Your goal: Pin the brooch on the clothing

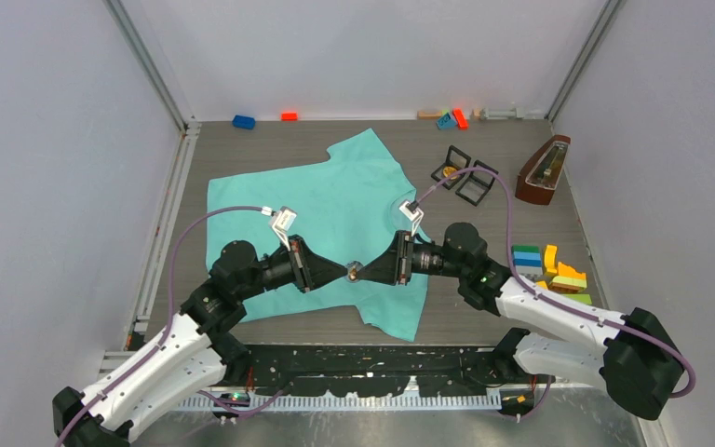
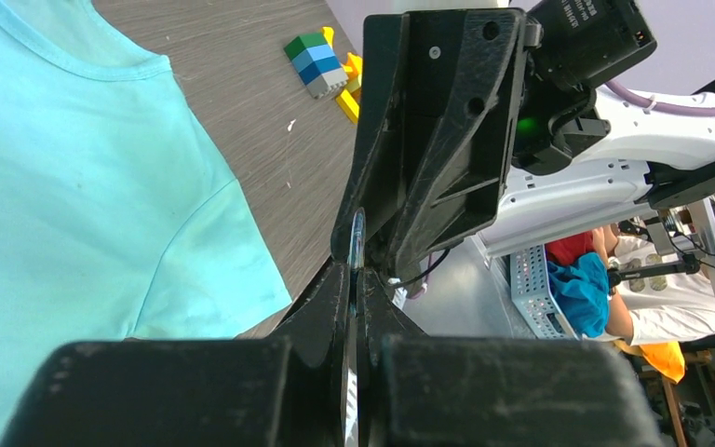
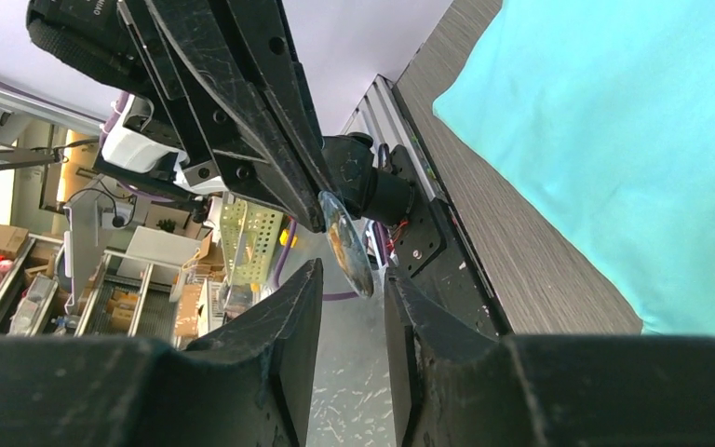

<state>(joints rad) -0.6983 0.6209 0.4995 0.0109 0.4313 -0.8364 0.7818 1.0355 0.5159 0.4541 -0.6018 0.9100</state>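
brooch (image 3: 346,244) pinched at the tips of the tight-shut left gripper (image 1: 340,273), aloft over the near edge of the t-shirt (image 1: 335,196); right gripper (image 3: 349,279) part-spread either side, not gripping. not yet pinned: clasp work and fastening to come.

Brooch in the air over a spread turquoise T-shirt
The brooch (image 3: 346,244), a small round glassy disc seen almost edge-on, is pinched at the tip of the left gripper (image 3: 315,207), its lower edge between the parted fingers of the right gripper (image 3: 354,279); the T-shirt (image 1: 335,196) lies flat beneath both, round neck on the right gripper's side, hem on the left gripper's
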